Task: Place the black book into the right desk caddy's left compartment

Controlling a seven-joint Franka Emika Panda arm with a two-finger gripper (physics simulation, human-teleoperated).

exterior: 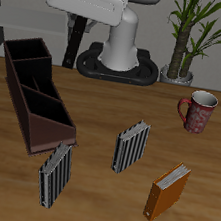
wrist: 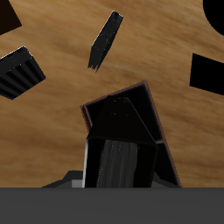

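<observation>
The gripper (exterior: 73,18) is clamped on the black book (wrist: 122,166), holding it upright in the air above the desk caddy (exterior: 41,124), which stands on the left of the tabletop

maroon caddy (exterior: 37,106), orange book (exterior: 167,191), striped grey-black books (exterior: 130,148)

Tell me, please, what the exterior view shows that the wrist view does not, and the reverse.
Only the exterior view: the mug, the potted plant and the robot's base. Only the wrist view: the white edge of a dark slab, probably the black book, close to the camera; whether it is held I cannot tell. Both: the right desk caddy, the orange book and the two striped books.
</observation>
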